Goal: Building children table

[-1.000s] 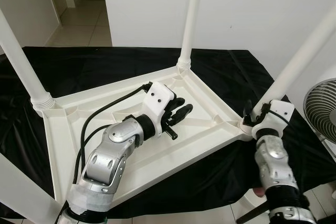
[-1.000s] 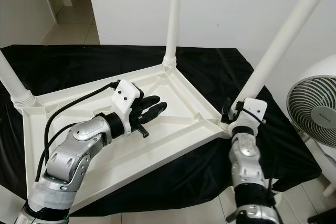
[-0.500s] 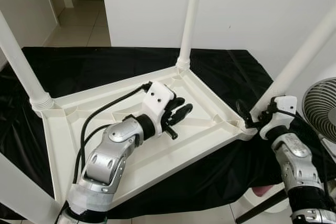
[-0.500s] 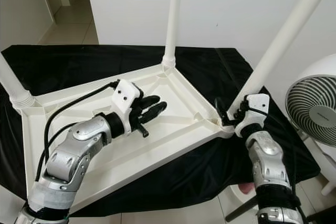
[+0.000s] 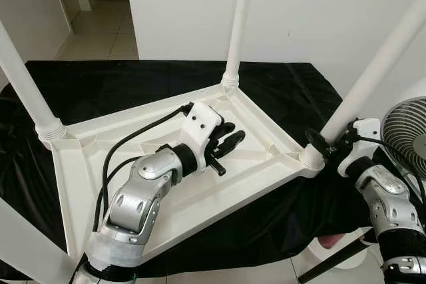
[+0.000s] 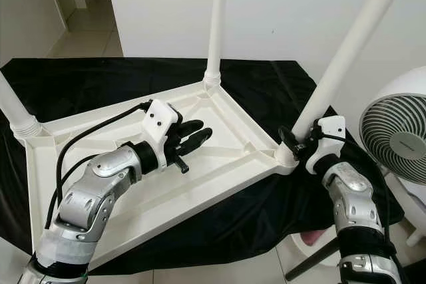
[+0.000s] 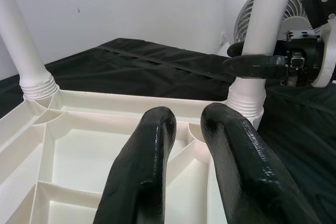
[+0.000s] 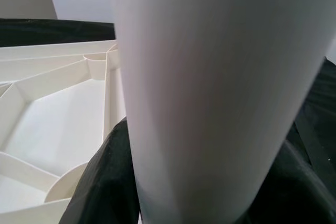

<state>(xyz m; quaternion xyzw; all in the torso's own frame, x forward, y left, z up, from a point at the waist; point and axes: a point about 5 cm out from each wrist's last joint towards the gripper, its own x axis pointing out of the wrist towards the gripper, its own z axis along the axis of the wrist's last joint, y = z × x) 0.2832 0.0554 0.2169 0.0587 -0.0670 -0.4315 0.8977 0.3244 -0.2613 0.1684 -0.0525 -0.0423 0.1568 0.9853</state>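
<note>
Left eye view: A white plastic children's table (image 5: 173,184) lies upside down on a surface covered with a black cloth (image 5: 133,84), its ribbed underside facing up. Four white legs stand in the corner sockets: the far leg (image 5: 237,24), the left leg (image 5: 23,78), the right leg (image 5: 376,71) and a near-left leg (image 5: 20,247). The left gripper (image 5: 229,141) rests over the middle of the underside, its jaws clenched almost together and grasping nothing. The right gripper (image 5: 319,143) sits at the base of the right leg, jaws set around the leg just above its socket. A fan (image 5: 406,134) stands at the right edge.

Right eye view: The same layout appears. The right gripper (image 6: 291,141) grasps the right leg (image 6: 346,51) near the table corner. Tiled floor (image 6: 219,267) lies at the near edge.

Left wrist view: Two black fingers (image 7: 142,177) lie nearly touching above the ribbed underside (image 7: 79,161). Beyond them, one finger of the right gripper crosses the right leg (image 7: 262,40) just above the threaded collar.

Right wrist view: The right leg (image 8: 210,87) stands very close, with black fingers (image 8: 105,182) on either side of it.
</note>
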